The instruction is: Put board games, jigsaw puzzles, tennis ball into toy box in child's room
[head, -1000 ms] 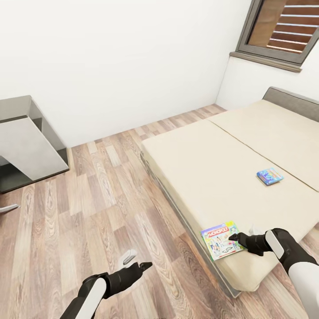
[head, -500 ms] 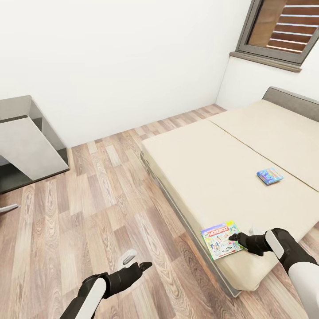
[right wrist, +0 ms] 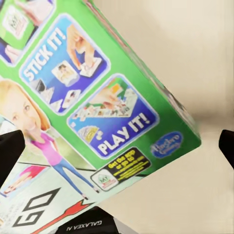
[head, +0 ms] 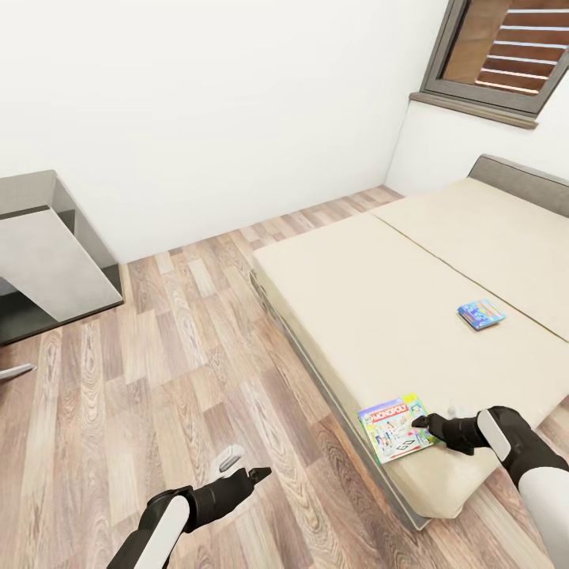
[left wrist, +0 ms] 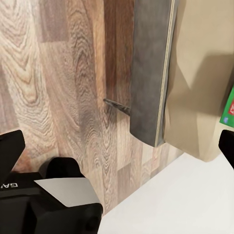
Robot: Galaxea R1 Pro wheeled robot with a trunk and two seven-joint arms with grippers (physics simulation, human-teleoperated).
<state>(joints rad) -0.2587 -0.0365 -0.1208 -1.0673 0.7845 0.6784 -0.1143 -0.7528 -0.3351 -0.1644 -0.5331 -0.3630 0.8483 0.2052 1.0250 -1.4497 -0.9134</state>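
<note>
Wood-plank floor (head: 182, 356) filled the left and centre of the head view, under plain white walls and a shuttered window (head: 506, 51) at upper right. At the left edge stood a grey cabinet (head: 47, 253). The bed (head: 379, 284), beige with a grey headboard, stretched across the right half. A Monopoly board game (head: 395, 427) lay flat near the bed's lower corner, a smaller blue game box (head: 481, 314) farther up the mattress, well apart. The right gripper (head: 424, 424) sat at the Monopoly box's edge, fingers spread wide on either side of it in the wrist view, gripping nothing. The left gripper (head: 245, 466) hung over the floor at lower left, fingers also parted.
</note>
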